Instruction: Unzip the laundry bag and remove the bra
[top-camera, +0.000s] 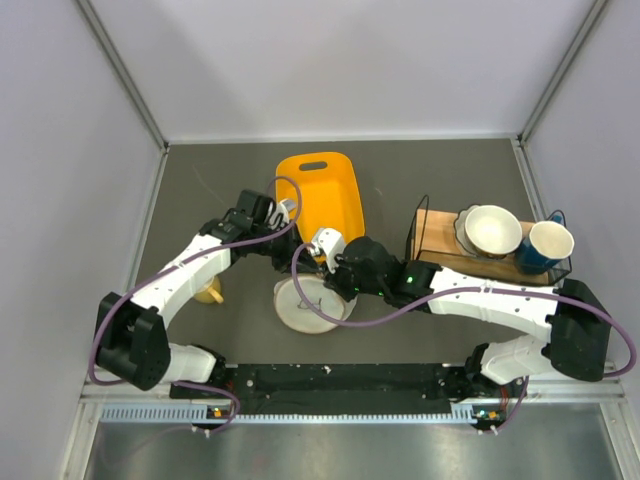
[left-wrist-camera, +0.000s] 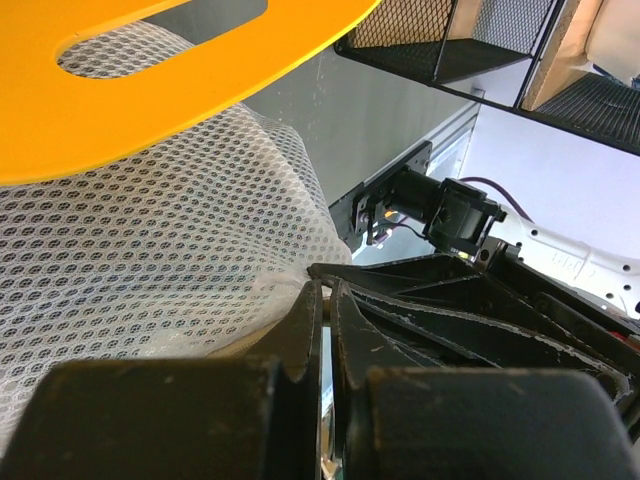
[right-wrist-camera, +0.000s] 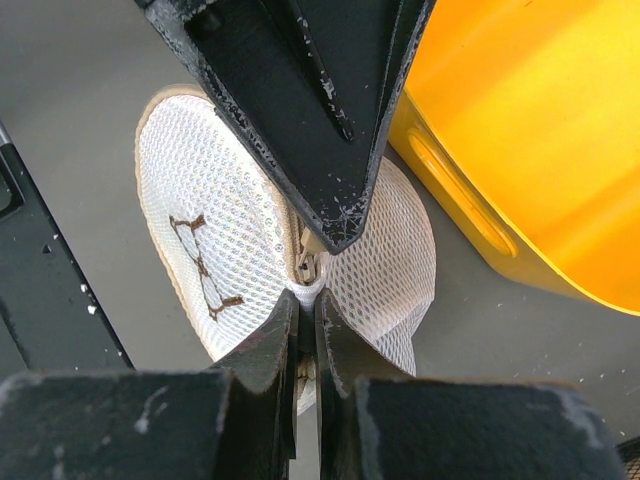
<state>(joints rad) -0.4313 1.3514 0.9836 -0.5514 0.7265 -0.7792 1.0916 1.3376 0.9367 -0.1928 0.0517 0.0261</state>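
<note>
Since the left gripper (left-wrist-camera: 322, 300) and right gripper (right-wrist-camera: 305, 310) both pinch the bag (top-camera: 305, 308) close together, mid-table just near of the tub (top-camera: 322, 195), a pull may slip or only stretch the mesh (left-wrist-camera: 150, 270), leaving it shut.

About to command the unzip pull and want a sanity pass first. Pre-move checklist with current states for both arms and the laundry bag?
1. Left jaws shut on the laundry bag's zip pull: ok.
2. Right jaws shut on bunched mesh, right beside the left jaws: ok.
3. Zip pull inside either grip: ok; the left jaws hold it.
4. Zip opened: cannot tell; the tan rim that shows looks closed, and the rest is hidden.
5. Room from the yellow tub: not ok; it sits close beside the bag.
6. Bra out: not ok; none in view.
</note>
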